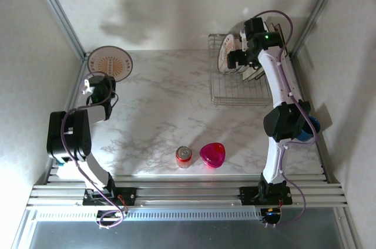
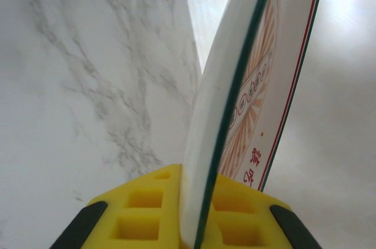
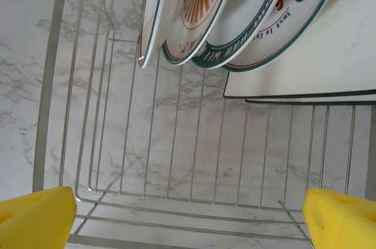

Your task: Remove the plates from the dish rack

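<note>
My L gripper (image 1: 96,81) is at the far left of the table (image 1: 164,108), near the wall. It's pinching one round plate (image 1: 110,63) by the rim. On the L wrist cam the plate's edge sits right btwn the yellow pads (image 2: 147,214), squeezed tight. The plate has an orange sun pic in the middle. I can't tell if it touches the table.

My R gripper (image 1: 238,56) hangs over the dish rack (image 1: 235,93) at the far right. Its yellow fingers (image 3: 35,216) are spread wide w/ nothing btwn them. On the R wrist cam I see the rack's wire floor below, and the marble shows thru.

The other plates are at the rack's far end. Four round plates (image 3: 200,2) stand on edge, leaning side by side. Two square plates (image 3: 305,73) are just beside them.

Near the front, a red soda can (image 1: 184,156) stands just beside a pink heart dish (image 1: 212,154), well apart from the rack.
</note>
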